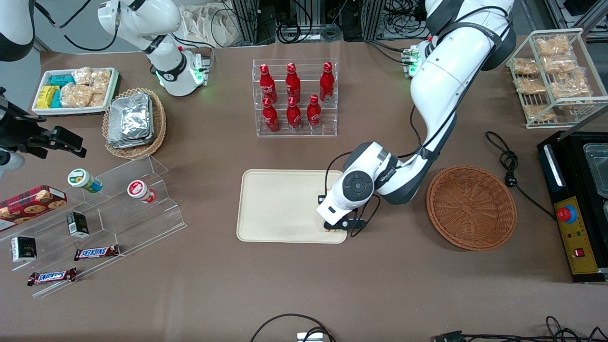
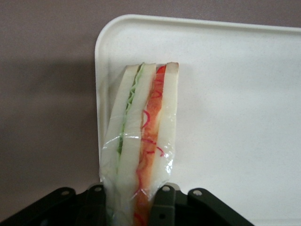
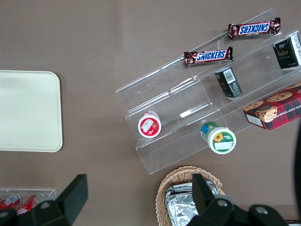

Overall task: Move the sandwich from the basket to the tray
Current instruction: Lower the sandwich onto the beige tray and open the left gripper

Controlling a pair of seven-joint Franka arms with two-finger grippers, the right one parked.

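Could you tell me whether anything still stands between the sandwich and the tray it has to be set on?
Nothing visible does. The gripper is shut on the sandwich directly over a corner of the tray, and the tray surface beneath it is bare. The basket lies off to the side, toward the working arm's end.

Six red bottles stand in the clear rack. On the desk lie two Snickers bars, two round tubs, two small dark boxes and one cookie box. There are two wicker baskets: one reddish-brown basket, one tan basket. One gripper, jaws clamping one sandwich, is over one tray.
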